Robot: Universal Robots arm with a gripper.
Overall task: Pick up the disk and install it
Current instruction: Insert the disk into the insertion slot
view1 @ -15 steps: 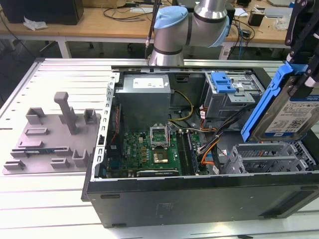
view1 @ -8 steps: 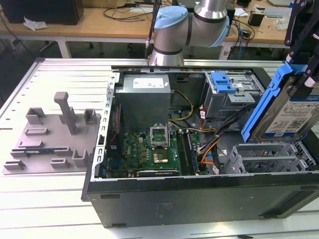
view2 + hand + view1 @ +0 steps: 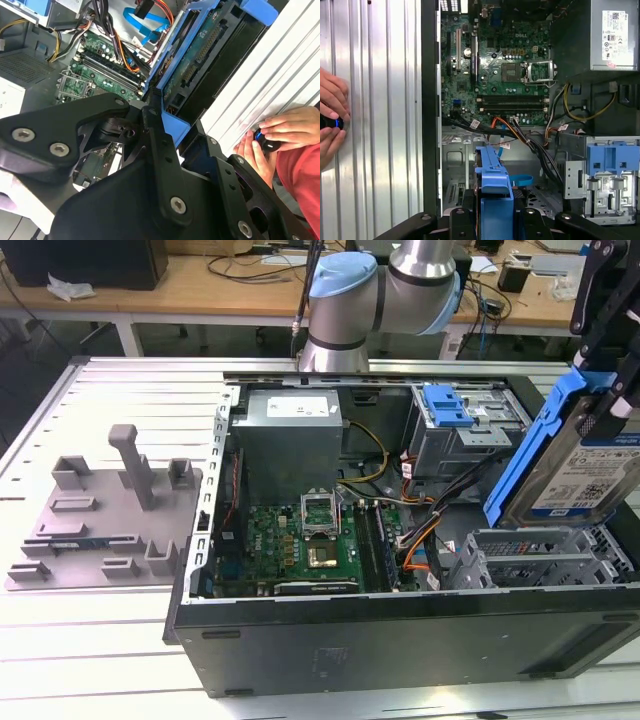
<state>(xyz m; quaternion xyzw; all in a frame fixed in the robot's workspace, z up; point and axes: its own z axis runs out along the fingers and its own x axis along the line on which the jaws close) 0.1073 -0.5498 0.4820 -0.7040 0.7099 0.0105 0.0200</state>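
Black gripper (image 3: 494, 207) links sit closest in both wrist views, fingers clenched on the disk (image 3: 592, 465) by its blue bracket (image 3: 540, 435). Disk hangs tilted at the exterior view's right, label side showing there, above the drive cage (image 3: 540, 562) in the near right corner of the open PC case (image 3: 330, 645); can't tell if they touch. Its green circuit-board side shows in the second wrist view. Motherboard (image 3: 305, 540) lies mid-case, w/ grey PSU box (image 3: 290, 425) on its far side. 2nd blue-bracketed bay (image 3: 447, 405) sits far right. Grey fixture plate (image 3: 105, 515) lies on the slatted table (image 3: 90, 660) at the exterior view's left. Person's hand (image 3: 334, 97), red sleeve (image 3: 300, 175), holds a small black device (image 3: 330, 122) beside the case.
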